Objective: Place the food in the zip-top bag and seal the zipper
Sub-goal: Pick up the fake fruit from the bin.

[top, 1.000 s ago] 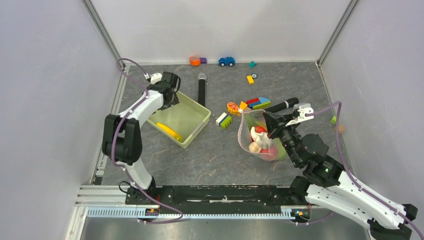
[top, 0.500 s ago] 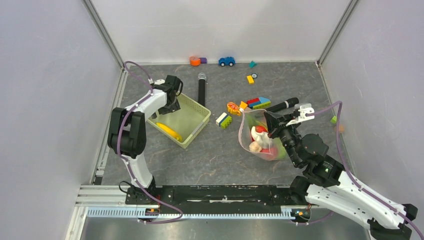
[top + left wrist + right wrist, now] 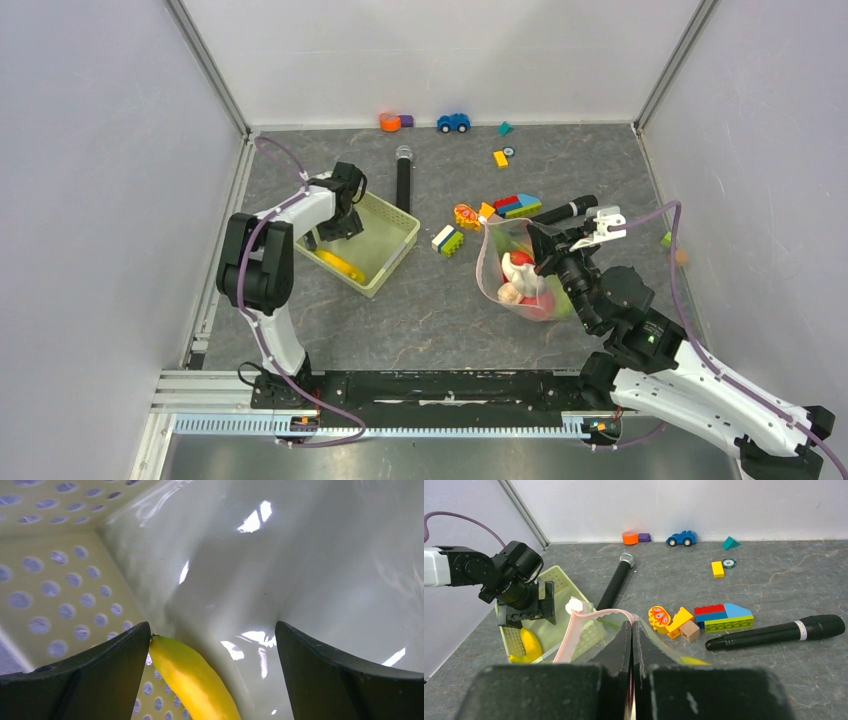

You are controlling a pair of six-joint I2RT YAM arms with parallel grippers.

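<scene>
Banana hugs the basket wall, so the spread left hand may knock it aside; right hand pinches the bag rim.

Right gripper, fingers pressed together, pinches the zip-top bag at its pink zipper; beyond, a banana lies in a green basket.

Plain white walls enclose a grey marbled tabletop.
</scene>
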